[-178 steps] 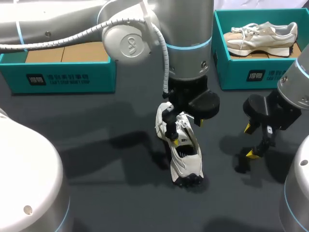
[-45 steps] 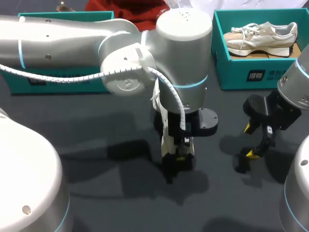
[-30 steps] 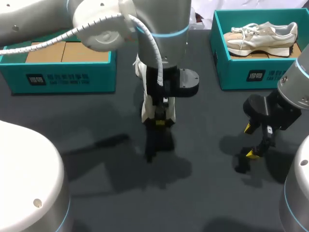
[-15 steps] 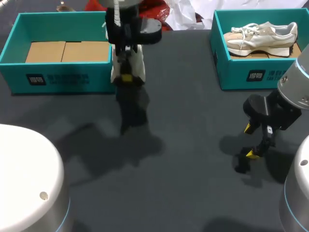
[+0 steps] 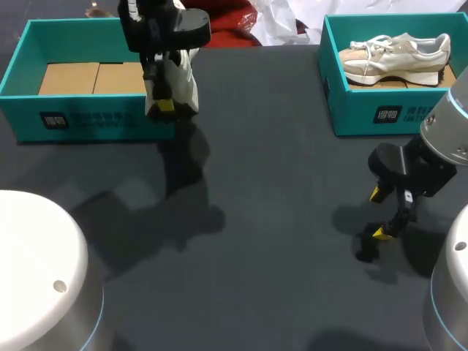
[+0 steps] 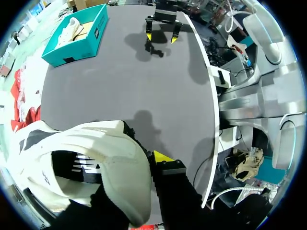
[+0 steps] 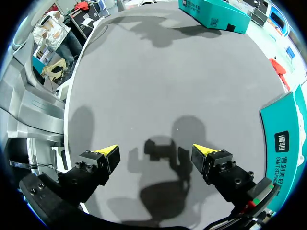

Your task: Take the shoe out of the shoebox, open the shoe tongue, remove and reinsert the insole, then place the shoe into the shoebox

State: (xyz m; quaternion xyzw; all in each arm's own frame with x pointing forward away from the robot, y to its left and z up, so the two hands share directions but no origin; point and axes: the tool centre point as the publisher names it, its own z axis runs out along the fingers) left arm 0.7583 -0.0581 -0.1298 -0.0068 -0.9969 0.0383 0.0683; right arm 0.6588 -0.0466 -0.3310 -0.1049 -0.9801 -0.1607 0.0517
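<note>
The open teal cardboard shoebox [image 5: 88, 121] sits far left; above its right corner hangs the left gripper [image 5: 164, 104], jaws clamped on the white-and-black sports shoe [image 5: 181, 82]. This looks like the last step (boxing the shoe): next, centre it over the box and lower. The right gripper [image 5: 379, 213] hovers over the dark table [image 5: 278, 219], jaws apart
</note>
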